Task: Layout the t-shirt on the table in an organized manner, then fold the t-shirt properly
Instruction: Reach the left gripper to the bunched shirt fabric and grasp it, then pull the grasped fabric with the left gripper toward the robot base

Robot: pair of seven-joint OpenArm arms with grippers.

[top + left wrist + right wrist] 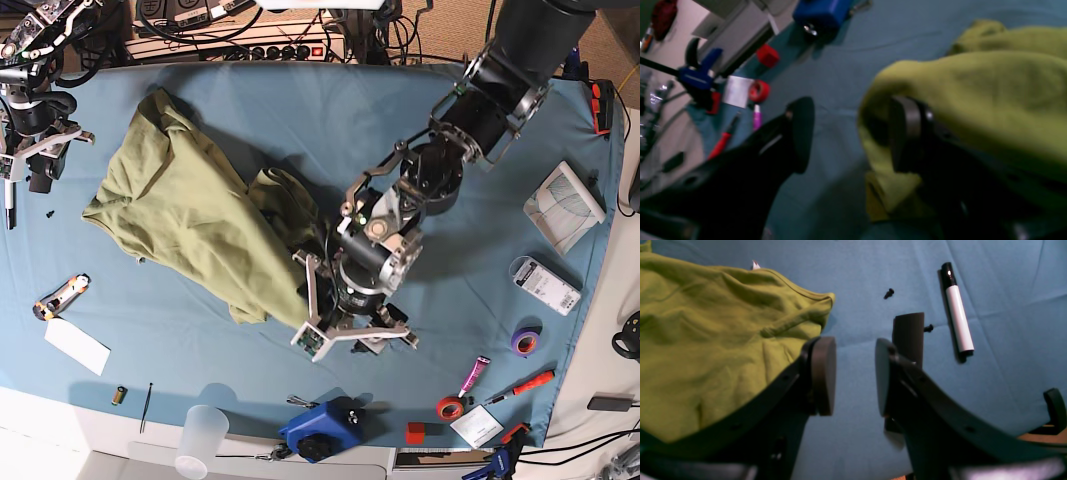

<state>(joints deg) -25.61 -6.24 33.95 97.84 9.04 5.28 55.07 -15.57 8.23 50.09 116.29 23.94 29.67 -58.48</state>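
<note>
- left wrist view: my left gripper (853,133) stands part-open with nothing clamped. the t-shirt (973,110) drapes over the outside of one finger (907,133), loose rather than pinched. i judge i let the hem go here to lay it flat on the table (840,66). red tape rolls (759,90) and a blue clamp (700,76) lie toward the table edge.
- right wrist view: my right gripper (855,376) hangs part-open, empty, over bare cloth just beside the shirt's collar end, where a white tag (755,265) pokes out. a marker (957,311) lies near. i read it as waiting to take that side.
- base view: the shirt is bunched diagonally, from the far-left part of the table to its middle, not yet spread. the left gripper sits at its near end, the right one at the far-left edge, off the fabric.
</note>
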